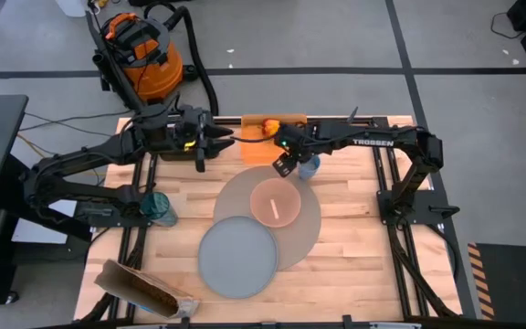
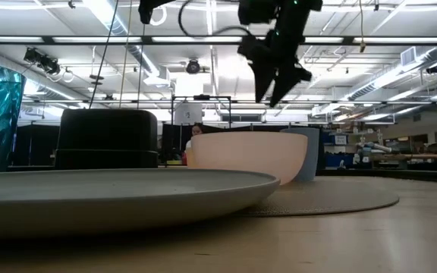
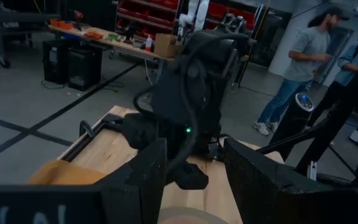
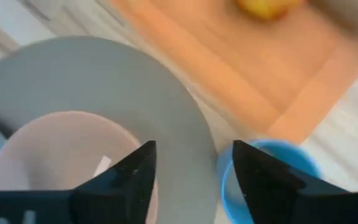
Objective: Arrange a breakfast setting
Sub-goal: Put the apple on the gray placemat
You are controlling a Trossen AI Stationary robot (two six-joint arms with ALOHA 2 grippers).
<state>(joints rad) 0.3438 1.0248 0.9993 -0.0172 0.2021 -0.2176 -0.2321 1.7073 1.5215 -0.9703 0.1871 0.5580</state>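
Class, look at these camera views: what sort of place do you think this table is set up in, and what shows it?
Probably a large robotics lab or workshop. An orange shop vacuum stands on the taped concrete floor behind the wooden table, long ceiling strip lights run overhead, and red shelving and workbenches fill the background.

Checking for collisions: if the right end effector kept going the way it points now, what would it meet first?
Probably the round mat, between the pink bowl and blue cup; depth is unclear.

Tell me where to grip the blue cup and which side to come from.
Grip the blue cup by its rim, from straight above, one finger inside and one outside. It stands upright with its mouth open at the mat's far edge, beside the orange board. The right gripper hangs open next to it, so a short shift over and a drop should likely do.
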